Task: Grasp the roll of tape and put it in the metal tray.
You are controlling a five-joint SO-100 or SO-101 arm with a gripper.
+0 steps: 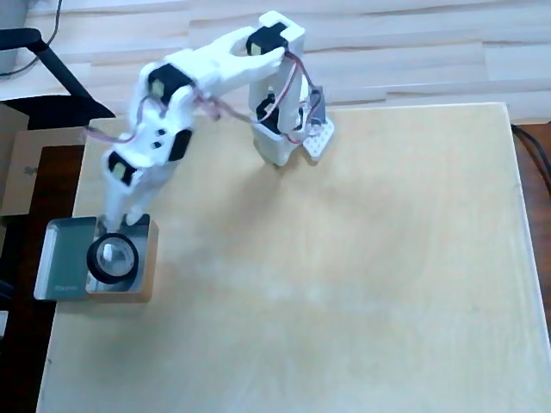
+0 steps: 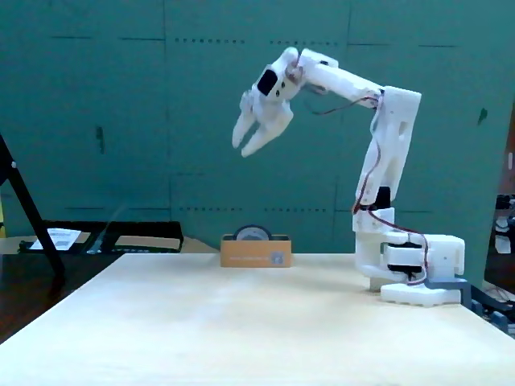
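The roll of tape (image 1: 113, 259), a thin black ring, lies in the right part of the metal tray (image 1: 62, 258) at the table's left edge in the overhead view. In the fixed view only the ring's top (image 2: 252, 231) shows above the tray's brownish reflective wall (image 2: 256, 252). My gripper (image 2: 241, 148) hangs high above the tray with its fingers slightly apart and nothing between them. In the overhead view the gripper (image 1: 120, 220) overlaps the tray's far rim.
The arm's base (image 1: 280, 129) stands at the table's back middle, with a small white perforated plate (image 1: 318, 139) beside it. A black stand leg (image 2: 32, 209) and papers (image 2: 55, 238) are off the table's left side in the fixed view.
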